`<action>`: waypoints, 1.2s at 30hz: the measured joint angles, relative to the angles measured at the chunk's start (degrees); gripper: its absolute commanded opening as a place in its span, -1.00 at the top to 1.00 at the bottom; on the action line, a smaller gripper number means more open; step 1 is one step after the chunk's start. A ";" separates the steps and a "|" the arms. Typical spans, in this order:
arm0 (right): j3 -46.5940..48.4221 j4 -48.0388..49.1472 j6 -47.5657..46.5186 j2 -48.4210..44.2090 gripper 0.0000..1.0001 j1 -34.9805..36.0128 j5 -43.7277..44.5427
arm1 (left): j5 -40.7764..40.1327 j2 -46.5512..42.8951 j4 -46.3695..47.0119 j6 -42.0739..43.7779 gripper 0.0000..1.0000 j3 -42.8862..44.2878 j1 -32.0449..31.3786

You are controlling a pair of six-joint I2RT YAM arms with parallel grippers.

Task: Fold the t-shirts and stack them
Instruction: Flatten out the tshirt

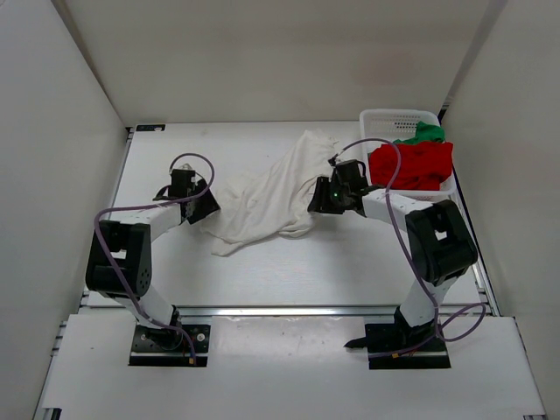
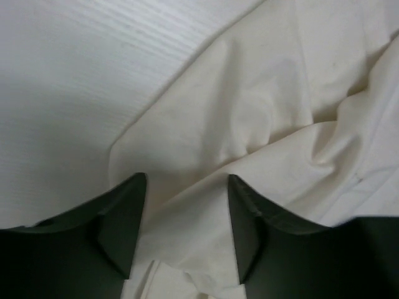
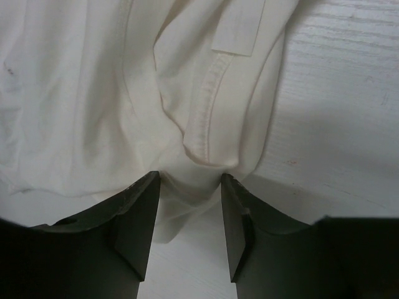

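With the cream-white shirt [image 1: 271, 197] crumpled just left of the basket [image 1: 398, 115], the left gripper [image 2: 186, 180] and right gripper [image 3: 190, 177] stand spread astride its edges, so closing could pinch bunched layers and twist it.

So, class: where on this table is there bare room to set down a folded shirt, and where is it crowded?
Bare table runs along the near strip between the cream shirt and the arm bases, and across the far-left corner beyond the left fingers. Crowded: the middle, under the shirt, and the far-right corner, taken by the basket.
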 measured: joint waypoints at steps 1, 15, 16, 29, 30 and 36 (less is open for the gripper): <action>0.26 -0.22 -0.02 0.42 0.18 0.00 -0.15 | -0.07 0.24 -0.04 -0.02 -0.17 -0.48 -0.07; 6.67 -4.61 -0.04 0.87 1.00 0.26 -0.44 | 4.37 -0.24 0.66 -2.84 1.00 -1.79 1.49; 9.09 -6.38 -0.50 0.68 0.99 0.33 -0.02 | 4.90 -1.14 0.37 -3.08 1.00 -0.85 1.79; 84.00 -30.67 -8.79 8.72 1.00 -2.67 1.64 | 14.91 -13.27 -1.84 -7.91 1.00 25.09 12.94; 83.38 -30.97 -8.83 6.56 1.00 -3.21 0.28 | 15.85 -14.27 -1.81 -8.24 1.00 26.03 13.97; 49.24 -26.73 -8.33 -16.90 1.00 -4.39 -3.98 | 18.47 -22.12 -3.96 -8.04 1.00 26.77 16.55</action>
